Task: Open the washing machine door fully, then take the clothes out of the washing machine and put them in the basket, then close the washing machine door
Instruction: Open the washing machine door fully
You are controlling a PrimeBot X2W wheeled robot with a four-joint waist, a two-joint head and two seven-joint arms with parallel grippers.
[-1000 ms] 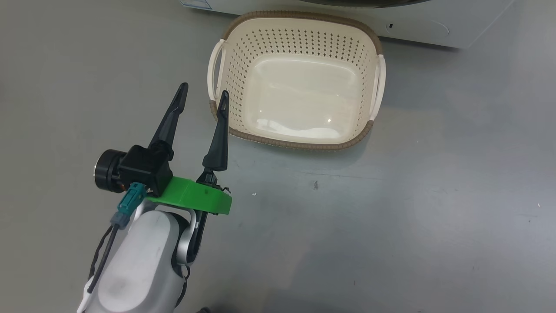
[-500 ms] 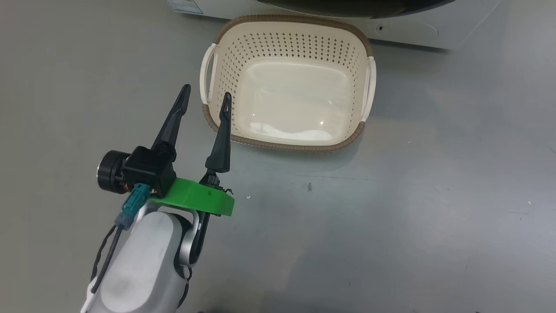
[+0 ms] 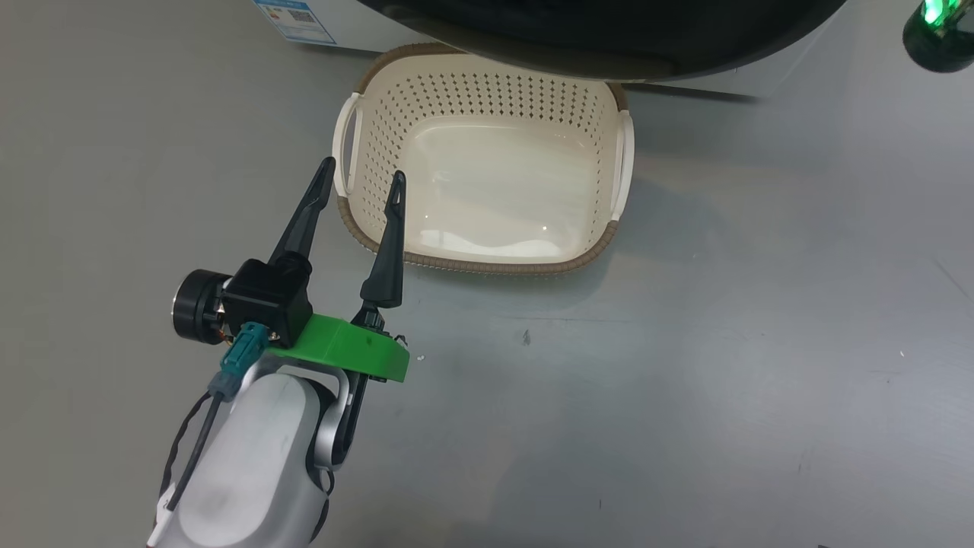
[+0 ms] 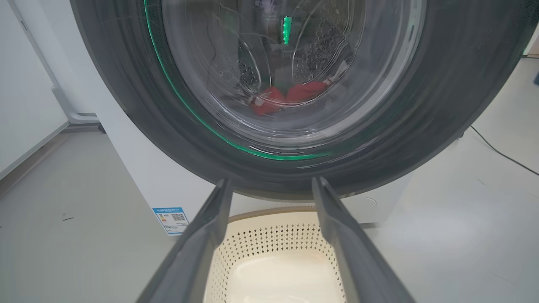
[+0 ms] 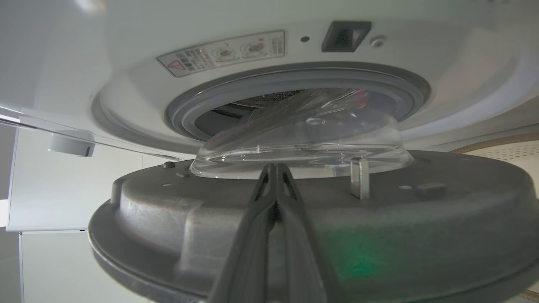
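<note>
Washing machine door ajar, its black rim overhanging the far rim of the basket.

Bare grey floor lies wide to the right of and nearer than the basket. The left gripper hangs spread wide and empty, one finger over the basket's near-left corner. The right gripper is pressed closed on nothing, tips at the door's grey inner face below the glass bowl, which stands partly clear of the washing machine. The red clothes lie in the drum, seen through the glass.
</note>
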